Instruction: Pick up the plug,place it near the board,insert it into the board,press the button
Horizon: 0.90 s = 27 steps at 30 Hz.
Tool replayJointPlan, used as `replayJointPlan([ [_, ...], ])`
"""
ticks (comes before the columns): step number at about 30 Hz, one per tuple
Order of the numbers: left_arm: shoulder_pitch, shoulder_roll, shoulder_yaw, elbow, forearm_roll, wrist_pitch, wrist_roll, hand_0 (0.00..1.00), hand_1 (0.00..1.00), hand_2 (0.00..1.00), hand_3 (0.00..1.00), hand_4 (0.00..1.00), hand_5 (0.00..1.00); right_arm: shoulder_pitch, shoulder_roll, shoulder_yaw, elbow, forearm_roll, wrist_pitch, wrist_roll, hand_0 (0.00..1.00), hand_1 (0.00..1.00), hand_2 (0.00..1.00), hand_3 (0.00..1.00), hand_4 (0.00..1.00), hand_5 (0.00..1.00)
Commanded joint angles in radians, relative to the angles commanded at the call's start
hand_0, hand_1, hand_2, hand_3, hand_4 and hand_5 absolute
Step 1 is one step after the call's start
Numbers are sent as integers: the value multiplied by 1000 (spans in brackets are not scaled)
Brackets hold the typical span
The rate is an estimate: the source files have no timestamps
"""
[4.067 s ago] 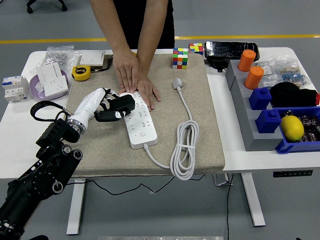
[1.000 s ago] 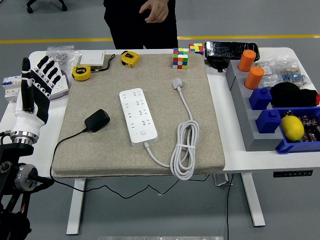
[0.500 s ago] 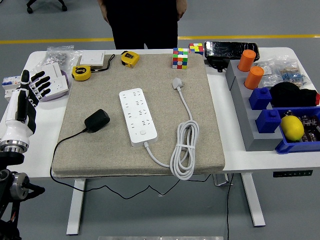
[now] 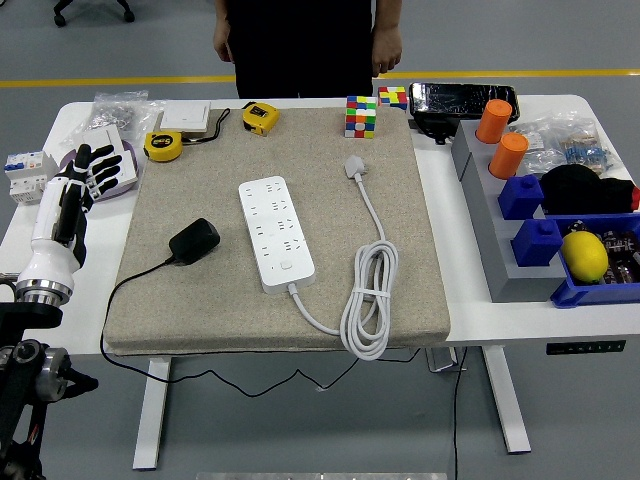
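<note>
Black plug (image 4: 195, 241) lies on mat (image 4: 280, 220) left of power strip (image 4: 276, 234), well right of left hand (image 4: 72, 196); fingers (image 4: 88, 165) spread, holding nothing.

Bright, even overhead light, soft shadows, sharp focus, no glare.

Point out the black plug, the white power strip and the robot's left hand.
Black plug (image 4: 195, 241), head view, middle of its body.
White power strip (image 4: 275, 233), head view, middle of its top face.
Left hand (image 4: 75, 190), head view, its palm.
</note>
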<state>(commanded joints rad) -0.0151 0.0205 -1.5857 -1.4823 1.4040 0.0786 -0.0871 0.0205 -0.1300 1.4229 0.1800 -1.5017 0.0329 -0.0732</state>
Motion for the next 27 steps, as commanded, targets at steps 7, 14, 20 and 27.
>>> replayJointPlan([
  [7, -3, -3, 0, 1, 7, -8, 1, 772, 815, 786, 770, 998, 998, 5, -6, -12, 0, 16, -1, -2, 850, 830, 833, 863, 998, 888],
  [14, -2, -6, -4, -3, 15, -12, 2, 772, 815, 786, 770, 998, 998, 20, -12, -14, 0, 26, -4, 1, 850, 819, 824, 861, 998, 901],
  [20, -7, -7, -18, -7, 17, -13, 0, 770, 815, 786, 767, 998, 996, 38, -17, -22, 0, 33, -4, 0, 851, 819, 819, 858, 998, 912],
  [27, -12, -7, -24, -8, 21, -14, 0, 768, 815, 785, 763, 998, 988, 53, -20, -32, 0, 43, -4, 4, 851, 817, 819, 854, 998, 914],
])
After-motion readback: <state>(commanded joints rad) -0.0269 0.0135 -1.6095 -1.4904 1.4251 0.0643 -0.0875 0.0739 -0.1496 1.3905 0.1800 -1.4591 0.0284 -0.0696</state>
